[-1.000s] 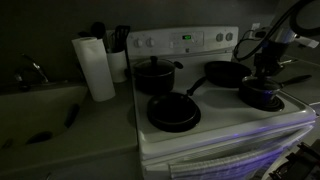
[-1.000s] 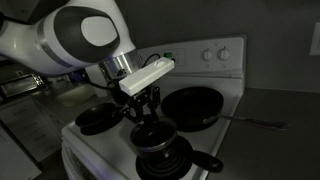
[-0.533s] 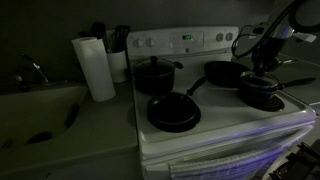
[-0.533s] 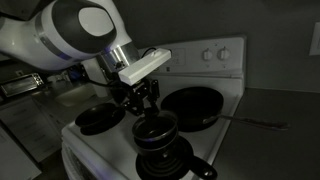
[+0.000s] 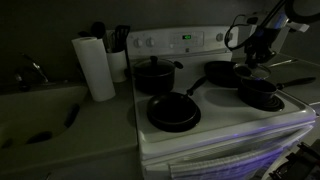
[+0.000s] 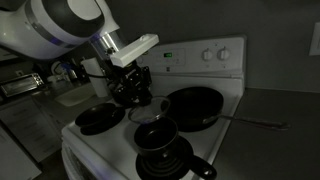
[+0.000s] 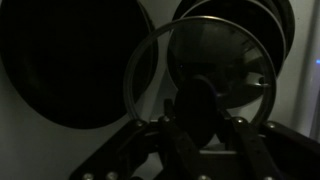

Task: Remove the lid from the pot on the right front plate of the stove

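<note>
Exterior view: gripper (image 6: pixel 137 102) hangs over the front of the stove (image 6: pixel 215 62), jaws closed in on the knob of the lid (image 6: pixel 150 115). Lid is in the air, tilted, just above the pot (image 6: pixel 160 140) and apart from it, nearer the arm's side. Pot sits on a front burner, thin handle toward the stove's right edge. Big frying pan (image 6: pixel 195 105) just behind the pot, a skillet (image 6: pixel 100 118) on the other front burner.

Exterior view, from the front: gripper (image 5: pixel 256 58) up over the pot (image 5: pixel 262 95) at the front right burner; lid hangs from it just above the pot. Two-handled pot (image 5: pixel 155 75) at back left, a wide skillet (image 5: pixel 173 112) front left, paper towel roll (image 5: pixel 97 68) on the counter beside the stove.

Wrist view: both fingers (image 7: pixel 178 128) pinch the dark knob (still partly open), pale rim of the lid (image 7: pixel 150 55) circling in front. Pot rim shows behind it at top right, dark pan (image 7: pixel 70 60) at left.
</note>
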`<action>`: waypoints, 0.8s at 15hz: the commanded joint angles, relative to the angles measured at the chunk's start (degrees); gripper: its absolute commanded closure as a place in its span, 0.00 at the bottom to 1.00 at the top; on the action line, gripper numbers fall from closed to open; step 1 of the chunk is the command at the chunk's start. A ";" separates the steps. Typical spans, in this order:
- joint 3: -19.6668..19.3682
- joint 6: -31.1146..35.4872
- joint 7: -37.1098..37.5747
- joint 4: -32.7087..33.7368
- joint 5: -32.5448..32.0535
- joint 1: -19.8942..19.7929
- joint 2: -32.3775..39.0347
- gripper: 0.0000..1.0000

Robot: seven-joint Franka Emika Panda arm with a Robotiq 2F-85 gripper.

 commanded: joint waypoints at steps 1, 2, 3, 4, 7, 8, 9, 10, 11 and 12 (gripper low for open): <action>2.19 -1.45 0.11 3.57 0.25 0.88 1.20 0.85; 2.67 -1.51 0.11 3.91 0.18 1.09 1.28 0.85; 3.05 -1.39 0.14 4.10 0.41 1.41 1.42 0.85; 3.52 -0.98 0.51 4.00 0.31 1.62 1.46 0.85; 5.00 -0.62 2.78 3.66 -0.38 1.90 1.44 0.85; 5.32 -0.42 3.16 3.43 0.09 2.23 1.37 0.85; 5.46 0.52 3.58 2.98 1.28 2.85 1.17 0.85; 5.58 1.40 4.22 2.73 2.42 3.36 1.02 0.85; 5.88 2.14 5.22 2.48 3.11 3.74 1.01 0.85; 6.45 2.90 7.08 2.44 3.59 4.12 1.13 0.85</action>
